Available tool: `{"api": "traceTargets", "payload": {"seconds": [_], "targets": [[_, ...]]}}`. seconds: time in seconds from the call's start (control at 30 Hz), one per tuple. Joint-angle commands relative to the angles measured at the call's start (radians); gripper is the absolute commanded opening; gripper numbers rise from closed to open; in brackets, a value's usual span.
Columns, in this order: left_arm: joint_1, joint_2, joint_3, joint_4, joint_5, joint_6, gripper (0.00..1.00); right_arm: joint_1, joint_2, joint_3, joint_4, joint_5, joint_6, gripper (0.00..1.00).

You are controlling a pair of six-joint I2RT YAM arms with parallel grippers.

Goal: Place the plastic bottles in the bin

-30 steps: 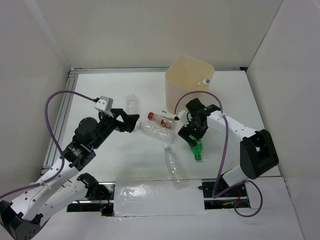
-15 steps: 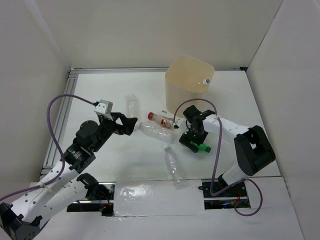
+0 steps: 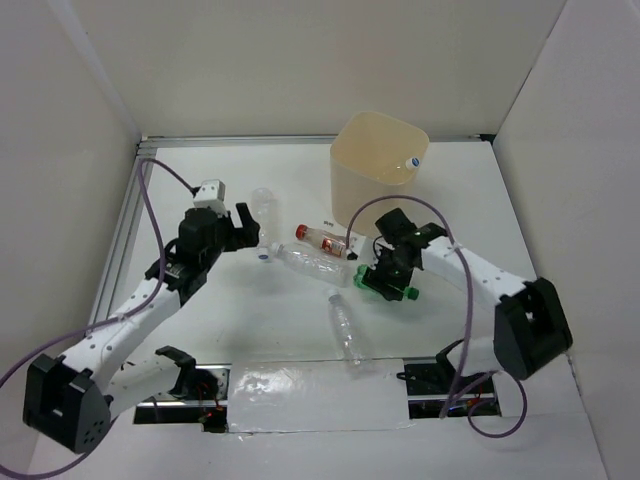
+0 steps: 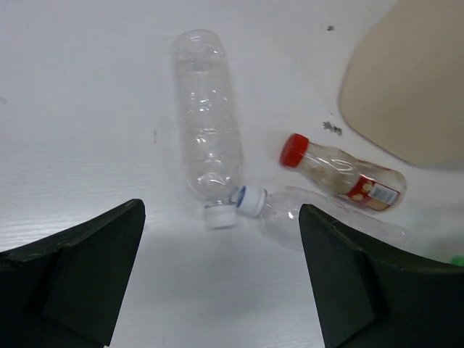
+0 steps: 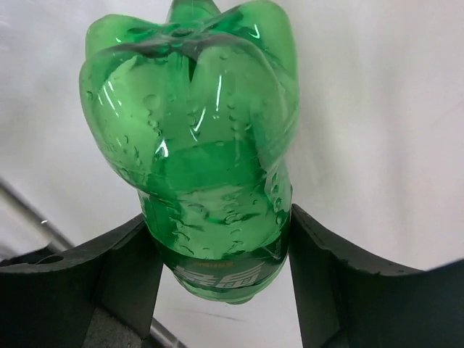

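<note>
My right gripper (image 3: 386,277) is shut on the green bottle (image 5: 210,159), its fingers pressed against both sides. That bottle (image 3: 392,291) lies crosswise just in front of the cream-beige bin (image 3: 380,160). My left gripper (image 4: 221,268) stands wide open over the table, nothing between its fingers (image 4: 87,261). Just beyond it a clear bottle (image 4: 206,130) lies cap toward me. Its cap meets the cap of a second clear bottle (image 4: 312,217). The red-capped bottle (image 4: 341,170) lies beside the bin (image 4: 413,87). A third clear bottle (image 3: 346,328) lies near the front edge.
White walls close the table on three sides. An aluminium rail (image 3: 125,230) runs along the left edge. A taped white strip (image 3: 310,385) covers the front edge between the arm bases. Purple cables loop over both arms.
The right gripper has closed on the green bottle and turned it from pointing forward to lying crosswise. The left arm has come down and moved a little to the left, still open.
</note>
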State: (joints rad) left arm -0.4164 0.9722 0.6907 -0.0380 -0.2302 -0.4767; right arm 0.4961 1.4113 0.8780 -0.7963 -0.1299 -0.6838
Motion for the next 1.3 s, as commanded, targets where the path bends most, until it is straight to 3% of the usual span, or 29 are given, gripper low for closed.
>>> {"api": "traceTargets", "payload": {"seconds": [0.0, 0.2, 0.37, 0.53, 0.73, 0.83, 0.87, 0.9, 0.93, 0.97, 1.17, 1.27], "targets": [[0.06, 0.089, 0.101, 0.017, 0.017, 0.003, 1.0, -0.011, -0.164, 0.131, -0.107, -0.218, -0.143, 0.09], [0.125, 0.323, 0.231, 0.003, 0.057, 0.069, 1.0, -0.002, -0.244, 0.411, -0.152, -0.401, -0.157, 0.08], [0.143, 0.486, 0.345, 0.003, 0.115, 0.087, 1.0, 0.016, -0.14, 0.714, -0.043, -0.462, 0.01, 0.06], [0.143, 0.591, 0.381, 0.084, 0.17, 0.098, 1.0, -0.034, -0.035, 0.887, 0.254, -0.329, 0.174, 0.07], [0.134, 0.739, 0.455, 0.093, 0.166, 0.118, 1.0, -0.143, 0.146, 0.924, 0.333, -0.194, 0.19, 0.1], [0.107, 0.798, 0.498, 0.081, 0.117, 0.141, 1.0, -0.194, 0.219, 0.924, 0.306, -0.172, 0.2, 0.26], [0.107, 0.813, 0.509, 0.081, 0.094, 0.141, 1.0, -0.211, 0.235, 0.935, 0.292, -0.2, 0.201, 0.56], [0.097, 0.83, 0.533, 0.061, 0.085, 0.151, 1.0, -0.24, 0.262, 0.935, 0.281, -0.2, 0.228, 0.77], [0.097, 0.845, 0.544, 0.05, 0.084, 0.151, 1.0, -0.252, 0.271, 0.952, 0.254, -0.217, 0.242, 0.94], [0.097, 0.877, 0.556, 0.041, 0.072, 0.151, 1.0, -0.264, 0.281, 0.985, 0.229, -0.24, 0.242, 1.0], [0.097, 0.973, 0.631, -0.071, 0.014, 0.161, 0.98, -0.402, 0.204, 0.995, 0.196, -0.502, 0.279, 1.0], [0.088, 1.014, 0.673, -0.126, -0.012, 0.15, 0.86, -0.468, 0.129, 0.932, 0.197, -0.632, 0.279, 1.0]]}}
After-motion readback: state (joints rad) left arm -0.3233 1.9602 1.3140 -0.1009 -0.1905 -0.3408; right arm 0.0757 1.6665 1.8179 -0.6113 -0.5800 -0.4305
